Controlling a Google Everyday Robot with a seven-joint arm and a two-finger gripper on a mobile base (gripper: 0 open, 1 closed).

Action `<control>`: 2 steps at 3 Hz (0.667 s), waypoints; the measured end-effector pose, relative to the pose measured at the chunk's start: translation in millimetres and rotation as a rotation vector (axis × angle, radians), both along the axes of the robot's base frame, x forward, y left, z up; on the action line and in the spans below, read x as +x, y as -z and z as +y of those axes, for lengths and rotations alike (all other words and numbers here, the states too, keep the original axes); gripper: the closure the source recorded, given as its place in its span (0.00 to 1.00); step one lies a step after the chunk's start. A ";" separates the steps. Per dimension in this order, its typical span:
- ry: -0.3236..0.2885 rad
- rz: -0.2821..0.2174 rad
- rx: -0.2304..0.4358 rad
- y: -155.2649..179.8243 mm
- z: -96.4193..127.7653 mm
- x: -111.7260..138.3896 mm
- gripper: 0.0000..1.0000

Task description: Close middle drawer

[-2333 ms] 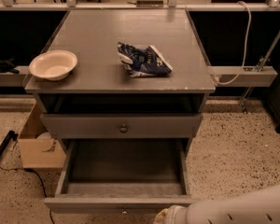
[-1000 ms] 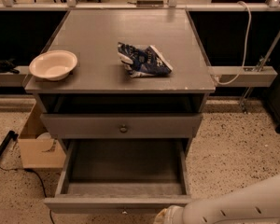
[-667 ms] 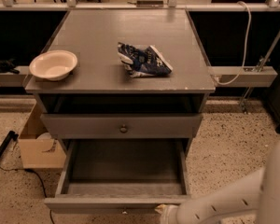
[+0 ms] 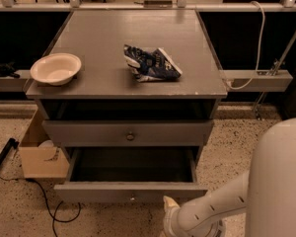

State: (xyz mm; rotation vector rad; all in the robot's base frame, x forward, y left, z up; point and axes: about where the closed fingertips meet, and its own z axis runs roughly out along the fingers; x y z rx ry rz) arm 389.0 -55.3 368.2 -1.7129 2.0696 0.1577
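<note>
While the wide grey wooden middle drawer point(image 4: 113, 192) stays pulled out below the cabinet, the white robot gripper point(image 4: 168, 205) has edged just beside its front, spread impossible to tell, seemingly poised to push.

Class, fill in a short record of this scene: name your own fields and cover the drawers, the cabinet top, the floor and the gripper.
middle drawer: pulled out, nothing seen inside
upper drawer: pushed in, round knob at centre
cabinet top: bears two things
bowl: pale, upright, at front left edge
crumpled bag: blue and white, near the middle
cardboard box: on floor, left of cabinet
gripper: low, before the middle drawer's front, right of its knob; contact unclear
</note>
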 end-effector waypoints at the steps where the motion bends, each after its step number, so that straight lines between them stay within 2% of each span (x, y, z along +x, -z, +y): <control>1: 0.000 0.000 0.000 0.0 0.1 0.0 0.17; 2: -0.002 -0.011 -0.013 -2.3 3.4 3.2 0.48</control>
